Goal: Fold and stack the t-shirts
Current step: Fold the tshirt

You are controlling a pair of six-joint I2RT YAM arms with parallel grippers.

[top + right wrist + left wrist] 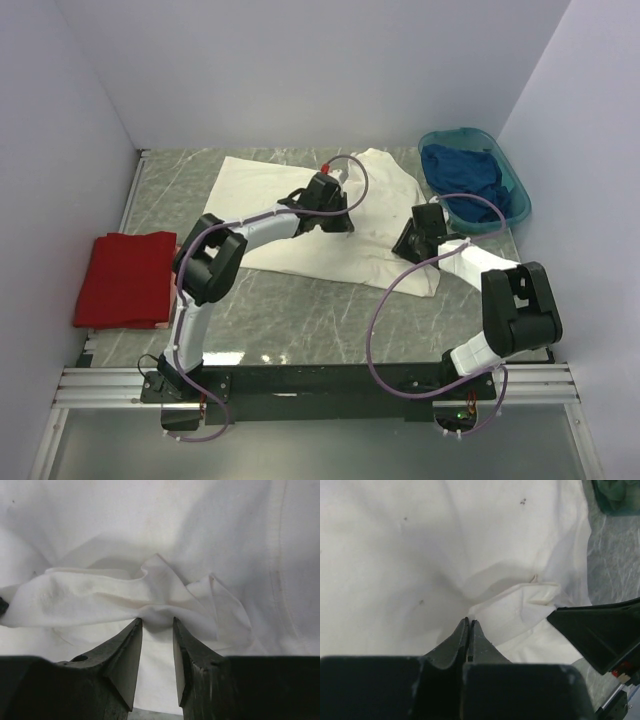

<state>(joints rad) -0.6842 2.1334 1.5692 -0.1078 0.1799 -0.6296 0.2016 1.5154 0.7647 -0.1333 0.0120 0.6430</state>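
The cream-white t-shirt (pixel 290 195) lies spread across the middle of the table. My left gripper (pixel 338 220) is down on its middle, and in the left wrist view its jaws (pixel 469 621) are shut on a pinch of the white cloth (pixel 410 555), with creases running to the tips. My right gripper (pixel 408 243) is at the shirt's right side, open, its fingertips (pixel 157 621) either side of a raised fold of white cloth (pixel 100 595). A folded red t-shirt (pixel 125 280) lies at the left. The dark blue t-shirt (pixel 465 172) is bunched inside the basin.
The teal plastic basin (pixel 518 190) stands at the back right near the wall. White walls close in the table on the left, back and right. The right gripper's black body (pixel 600 632) shows close by in the left wrist view.
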